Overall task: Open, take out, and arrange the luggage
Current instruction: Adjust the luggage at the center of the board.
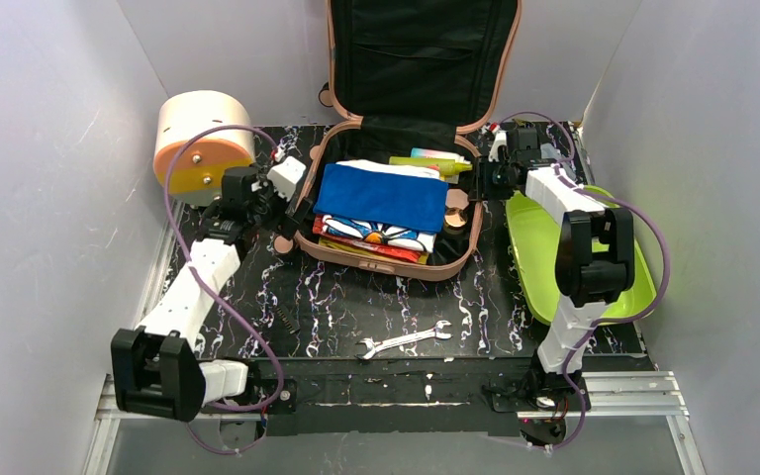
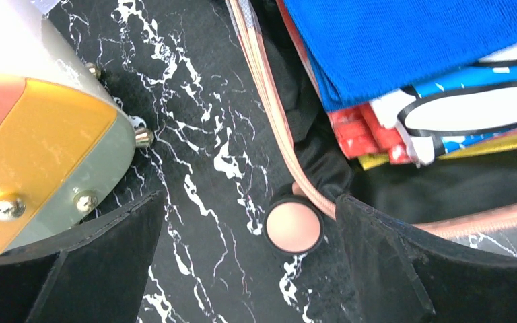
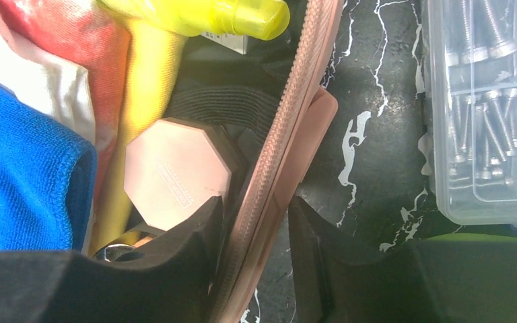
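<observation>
Jaws, left arm: spread wide, gripping nothing; over the black marbled desk just outside the left corner of the salmon-pink suitcase. One small round pink wheel visible between the fingers in the left wrist view.

Jaws, right arm: partly apart, straddling the zippered rim on the suitcase's right side. Outer finger against the rim, thin gap on the inner side, so not clamped.

Suitcase at upper centre of the top view, lying open on the desk, black-lined lid standing upright toward the back wall. Lower shell packed: folded blue cloth on top of a stack of printed and red fabrics, yellow-green bottle along the far edge, octagonal pink cap tucked by the right rim.

Cream-and-orange drum box at upper left, near the left arm. Lime-green tray at right, partly hidden behind the right arm. Clear box of screws at upper right of the right wrist view. Wrench at lower centre, well apart from the suitcase.
</observation>
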{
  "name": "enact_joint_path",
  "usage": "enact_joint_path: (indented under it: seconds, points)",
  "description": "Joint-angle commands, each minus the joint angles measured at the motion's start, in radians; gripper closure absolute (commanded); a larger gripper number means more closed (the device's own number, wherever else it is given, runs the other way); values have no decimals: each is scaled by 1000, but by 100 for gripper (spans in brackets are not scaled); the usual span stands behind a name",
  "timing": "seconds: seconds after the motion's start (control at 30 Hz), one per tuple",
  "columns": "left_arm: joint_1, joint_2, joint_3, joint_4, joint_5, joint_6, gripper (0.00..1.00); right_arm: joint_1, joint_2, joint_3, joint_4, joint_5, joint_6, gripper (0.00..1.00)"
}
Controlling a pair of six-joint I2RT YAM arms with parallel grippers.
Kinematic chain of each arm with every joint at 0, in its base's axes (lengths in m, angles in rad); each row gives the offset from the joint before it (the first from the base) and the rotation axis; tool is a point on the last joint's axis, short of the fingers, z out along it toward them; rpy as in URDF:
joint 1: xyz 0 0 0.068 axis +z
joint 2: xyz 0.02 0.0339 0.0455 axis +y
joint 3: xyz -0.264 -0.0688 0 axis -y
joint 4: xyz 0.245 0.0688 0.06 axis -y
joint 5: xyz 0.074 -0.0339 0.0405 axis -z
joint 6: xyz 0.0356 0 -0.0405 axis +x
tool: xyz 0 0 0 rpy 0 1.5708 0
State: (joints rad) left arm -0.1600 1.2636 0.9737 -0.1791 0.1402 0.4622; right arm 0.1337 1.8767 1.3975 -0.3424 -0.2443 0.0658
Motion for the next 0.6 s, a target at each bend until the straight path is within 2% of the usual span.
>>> enact_joint_path:
  seconds: [0.0, 0.2, 0.57]
  points:
    - [4, -99, -70, -3, -20, 50, 2, 23, 24, 64, 42, -42, -63, 57]
    - [24, -154, -122, -3, -19, 47, 2, 93, 53, 64, 59, -5, -178, 61]
    - [73, -182, -148, 1, 36, 3, 2, 173, 150, 152, 129, 45, -207, 63]
